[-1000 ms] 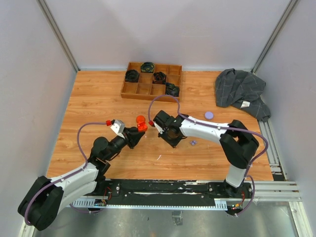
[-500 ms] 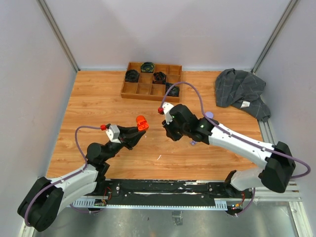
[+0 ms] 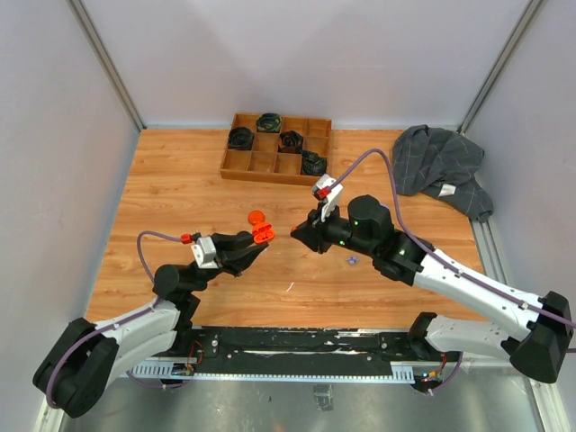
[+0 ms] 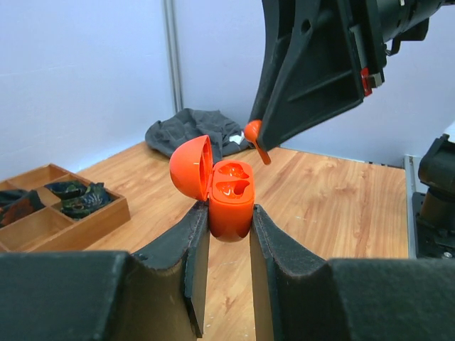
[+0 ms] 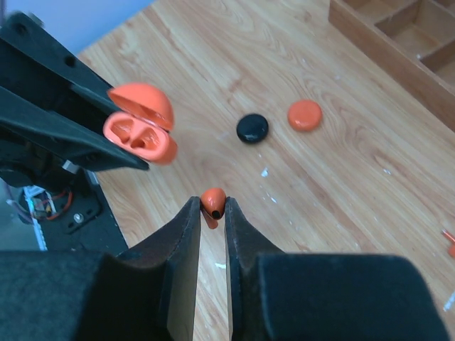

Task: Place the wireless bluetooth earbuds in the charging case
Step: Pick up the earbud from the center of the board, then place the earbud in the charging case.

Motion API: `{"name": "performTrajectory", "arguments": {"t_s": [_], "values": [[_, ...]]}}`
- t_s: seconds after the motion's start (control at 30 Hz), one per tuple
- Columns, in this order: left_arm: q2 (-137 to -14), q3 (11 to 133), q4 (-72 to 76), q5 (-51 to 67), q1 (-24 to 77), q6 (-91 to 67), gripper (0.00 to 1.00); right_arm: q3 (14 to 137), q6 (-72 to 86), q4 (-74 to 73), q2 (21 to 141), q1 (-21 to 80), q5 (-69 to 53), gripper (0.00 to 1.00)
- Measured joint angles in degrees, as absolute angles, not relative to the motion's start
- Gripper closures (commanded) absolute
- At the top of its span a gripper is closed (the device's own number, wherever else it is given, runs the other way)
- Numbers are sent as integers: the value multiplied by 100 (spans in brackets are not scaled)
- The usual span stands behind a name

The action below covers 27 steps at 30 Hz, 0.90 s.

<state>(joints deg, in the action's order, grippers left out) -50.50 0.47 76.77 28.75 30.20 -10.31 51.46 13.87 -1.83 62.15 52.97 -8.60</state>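
Observation:
My left gripper is shut on an orange charging case and holds it above the table, its lid hinged open to the left and both sockets empty. It also shows in the top view and in the right wrist view. My right gripper is shut on one orange earbud. It holds the earbud in the air just right of the open case, apart from it. The earbud also shows in the left wrist view. A lavender earbud lies on the table under the right arm.
An orange puck and a black puck lie on the table below the grippers. A wooden compartment tray with dark items stands at the back. A grey cloth lies at the back right.
My right arm has lifted off the table and turned its gripper left to face the open case. My left gripper has shifted slightly toward the near edge with the case.

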Motion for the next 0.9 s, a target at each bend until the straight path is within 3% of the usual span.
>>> {"name": "performTrajectory", "arguments": {"t_s": [0.5, 0.9], "values": [[-5181, 47, 7950, 3234, 3063, -985, 91, 4694, 1699, 1898, 6254, 5741, -1361, 91], [-5037, 47, 7942, 3256, 3072, -982, 91, 4582, 1802, 2373, 6539, 5859, -1435, 92]]}}
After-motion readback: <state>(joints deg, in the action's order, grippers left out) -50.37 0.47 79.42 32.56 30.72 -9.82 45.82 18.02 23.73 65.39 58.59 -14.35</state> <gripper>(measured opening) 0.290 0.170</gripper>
